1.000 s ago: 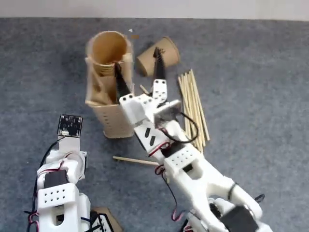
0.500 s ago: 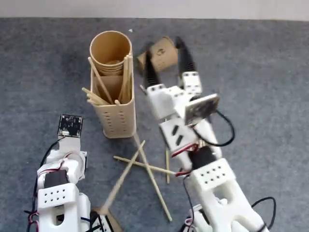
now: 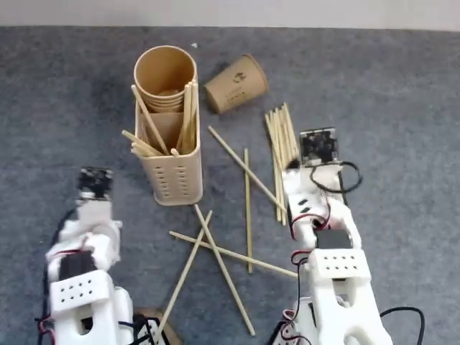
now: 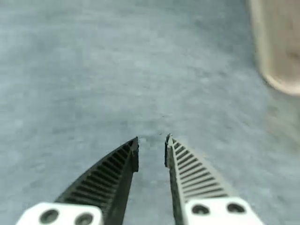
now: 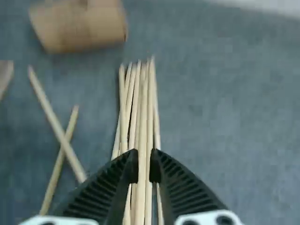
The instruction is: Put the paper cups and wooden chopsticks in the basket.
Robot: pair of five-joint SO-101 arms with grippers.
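Item, lower left of the high view: left arm (image 3: 79,277), white, wrist camera at its far end. The left gripper (image 4: 151,146) hangs over bare grey carpet (image 3: 388,93), its jaws a small gap apart and empty. A blurred beige object sits at the upper right edge of that wrist view; it cannot be identified for certain. Item, lower right of the high view: right arm (image 3: 323,237), white, folded back, its far end over the near end of a bundle of chopsticks (image 3: 282,147). The right gripper (image 5: 143,164) hangs above that bundle, jaws parted by a narrow slit with the sticks showing through it, nothing seen pinched. Item, lower centre, between the arms: five loose chopsticks (image 3: 223,266) on the carpet, three crossing one another, one lying straight up the frame, and one slanting toward the bundle. Item, right of centre: the bundle itself, sticks side by side and touching, fanned slightly at the far end. Item, left of centre: basket (image 3: 172,176), beige with a perforated wall, holding several chopsticks in the basket (image 3: 188,115) that lean against its rim. Item, upper left of centre: stack of nested paper cups (image 3: 165,68) standing mouth up in the far end of the basket. Item, top centre: another paper cup (image 3: 236,84) on its side on the carpet, just beside the basket and outside it.
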